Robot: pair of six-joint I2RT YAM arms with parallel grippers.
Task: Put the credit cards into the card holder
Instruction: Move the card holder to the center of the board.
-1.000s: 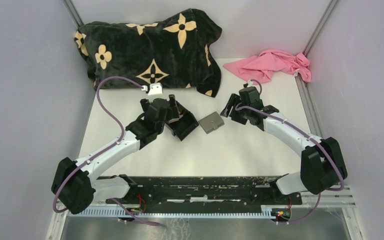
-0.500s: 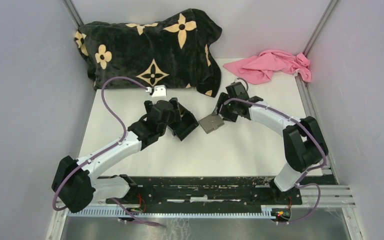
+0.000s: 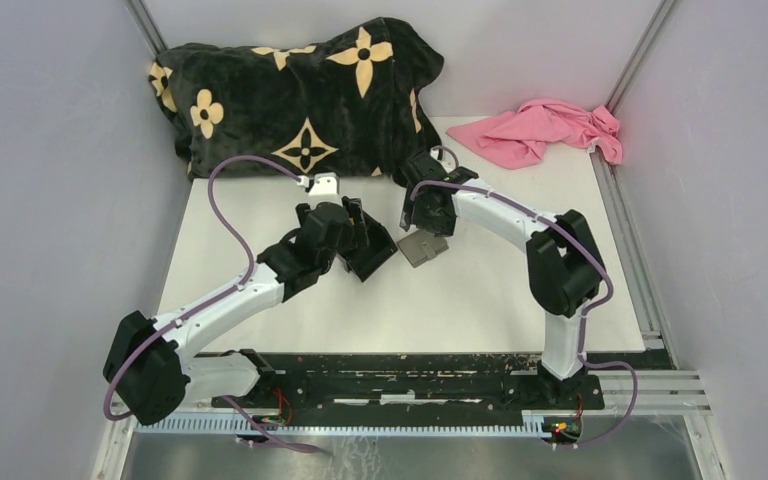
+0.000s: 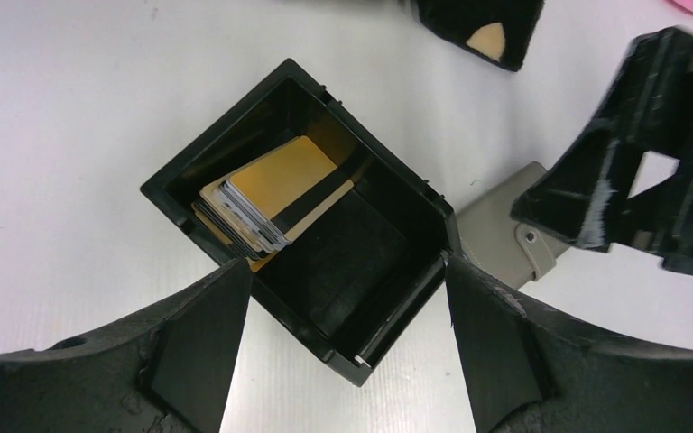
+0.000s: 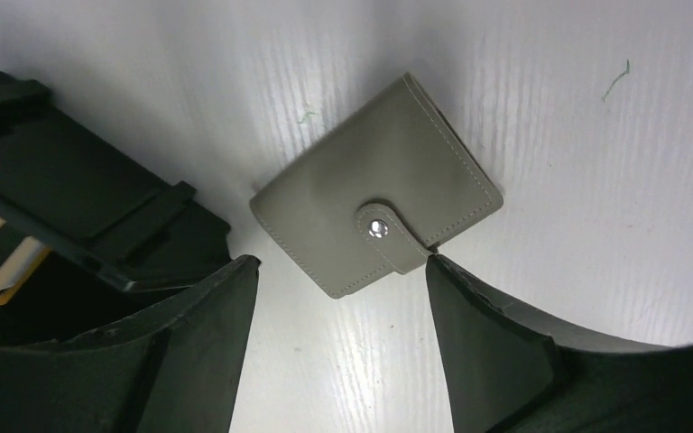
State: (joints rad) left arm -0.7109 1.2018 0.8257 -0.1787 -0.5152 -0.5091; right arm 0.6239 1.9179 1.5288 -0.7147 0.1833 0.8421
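A stack of credit cards point(image 4: 266, 198), a gold one on top and grey ones under it, lies inside an open black box point(image 4: 374, 262). The card holder point(image 5: 379, 185), a grey wallet with its clasp tab snapped shut, lies flat on the table just right of the box point(image 3: 370, 252). My left gripper point(image 4: 346, 263) hangs open above the box, nothing between its fingers. Over the card holder my right gripper point(image 5: 343, 260) stands open; one fingertip point(image 5: 442, 271) is right at the clasp tab. In the top view the left gripper point(image 3: 355, 232) and the right gripper point(image 3: 422, 215) are close together.
A black blanket with tan flower shapes point(image 3: 300, 90) lies bunched at the back left, reaching down near the right wrist. A pink cloth point(image 3: 545, 130) sits at the back right. Grey walls point(image 3: 50, 200) close in both sides.
My right arm has swung left, from right of the card holder to directly over it, and its jaws have widened a little. The left arm has barely shifted.
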